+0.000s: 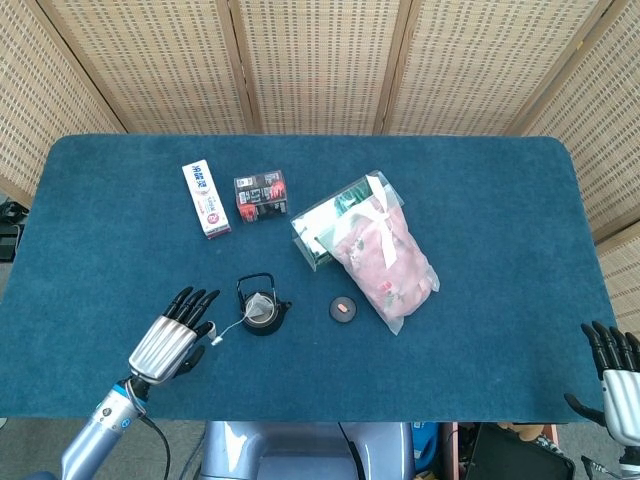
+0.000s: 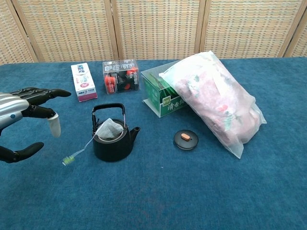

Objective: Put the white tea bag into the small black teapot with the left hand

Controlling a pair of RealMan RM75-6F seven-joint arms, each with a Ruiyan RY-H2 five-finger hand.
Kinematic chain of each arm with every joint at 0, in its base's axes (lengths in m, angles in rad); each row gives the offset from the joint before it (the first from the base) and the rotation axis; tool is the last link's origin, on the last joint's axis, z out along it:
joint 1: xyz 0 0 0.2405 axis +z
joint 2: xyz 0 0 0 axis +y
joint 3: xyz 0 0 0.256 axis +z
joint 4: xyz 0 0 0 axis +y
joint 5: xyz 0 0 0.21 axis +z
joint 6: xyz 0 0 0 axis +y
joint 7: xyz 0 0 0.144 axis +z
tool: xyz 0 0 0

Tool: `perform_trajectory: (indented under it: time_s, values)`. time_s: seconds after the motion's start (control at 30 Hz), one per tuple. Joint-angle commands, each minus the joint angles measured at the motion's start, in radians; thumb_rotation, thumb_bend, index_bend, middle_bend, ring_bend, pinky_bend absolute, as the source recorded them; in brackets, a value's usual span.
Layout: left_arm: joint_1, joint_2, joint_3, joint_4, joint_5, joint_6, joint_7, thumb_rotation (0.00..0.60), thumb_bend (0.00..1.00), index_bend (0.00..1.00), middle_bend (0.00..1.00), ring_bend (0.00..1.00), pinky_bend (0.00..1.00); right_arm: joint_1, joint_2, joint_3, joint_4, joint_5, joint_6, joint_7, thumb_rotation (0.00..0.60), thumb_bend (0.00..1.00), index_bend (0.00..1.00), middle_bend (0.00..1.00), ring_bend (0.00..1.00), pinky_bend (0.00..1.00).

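The small black teapot [image 1: 262,314] [image 2: 114,143] stands lidless on the blue cloth, handle upright. Inside its mouth sits the white tea bag [image 1: 260,305] [image 2: 109,129]. The bag's string runs out over the rim to the left, and its small tag [image 1: 215,338] [image 2: 68,160] is dropping toward the cloth. My left hand [image 1: 166,343] [image 2: 21,125] hovers left of the pot with fingers spread, holding nothing; one fingertip [image 2: 54,125] looks pale. My right hand [image 1: 616,372] shows at the bottom right corner, fingers apart and empty, far from the pot.
The pot's round black lid [image 1: 343,309] [image 2: 185,139] lies right of it. Behind are a white toothpaste box [image 1: 206,199] [image 2: 83,82], a black-and-red box [image 1: 260,196] [image 2: 121,76], a green tea box [image 1: 322,232] [image 2: 163,98] and a pink plastic bag [image 1: 385,255] [image 2: 216,98].
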Motion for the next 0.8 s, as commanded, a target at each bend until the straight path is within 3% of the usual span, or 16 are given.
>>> perform_trajectory:
  time_s: [0.03, 0.23, 0.3, 0.43, 0.53, 0.67, 0.8]
  values:
    - [0.01, 0.014, -0.001, -0.019, -0.01, -0.001, 0.021, 0.6, 0.47, 0.3, 0.0, 0.0, 0.0, 0.0, -0.001, -0.001, 0.001, -0.001, 0.0, 0.0, 0.6, 0.07, 0.09, 0.15, 0.01, 0.09]
    - [0.019, 0.02, -0.015, -0.017, 0.023, 0.029, 0.027, 0.6, 0.47, 0.23, 0.01, 0.0, 0.0, 0.001, 0.0, 0.0, 0.0, -0.002, 0.002, -0.002, 0.6, 0.07, 0.09, 0.15, 0.01, 0.09]
    - [0.015, 0.024, -0.031, -0.011, 0.037, 0.04, 0.037, 0.6, 0.47, 0.23, 0.1, 0.03, 0.04, 0.002, 0.001, 0.0, -0.002, -0.004, 0.002, -0.005, 0.6, 0.07, 0.09, 0.15, 0.01, 0.09]
    - [-0.013, 0.056, -0.057, -0.035, 0.035, 0.005, 0.072, 0.6, 0.47, 0.23, 0.5, 0.44, 0.44, 0.004, 0.001, -0.001, -0.003, -0.005, 0.0, -0.006, 0.6, 0.07, 0.09, 0.15, 0.01, 0.09]
    - [-0.046, 0.095, -0.077, -0.07, 0.016, -0.048, 0.13, 0.6, 0.51, 0.23, 0.69, 0.65, 0.59, 0.005, -0.002, -0.001, -0.002, -0.005, -0.001, -0.004, 0.6, 0.07, 0.09, 0.15, 0.01, 0.09]
    - [-0.08, 0.136, -0.097, -0.126, -0.03, -0.113, 0.202, 0.6, 0.71, 0.23, 0.8, 0.75, 0.68, 0.005, -0.003, -0.001, -0.001, -0.005, 0.0, -0.004, 0.6, 0.07, 0.09, 0.15, 0.01, 0.09]
    - [-0.122, 0.177, -0.12, -0.194, -0.112, -0.186, 0.301, 0.6, 0.84, 0.19, 0.85, 0.79, 0.7, 0.003, -0.002, -0.001, -0.001, -0.004, 0.002, -0.004, 0.6, 0.07, 0.09, 0.15, 0.01, 0.09]
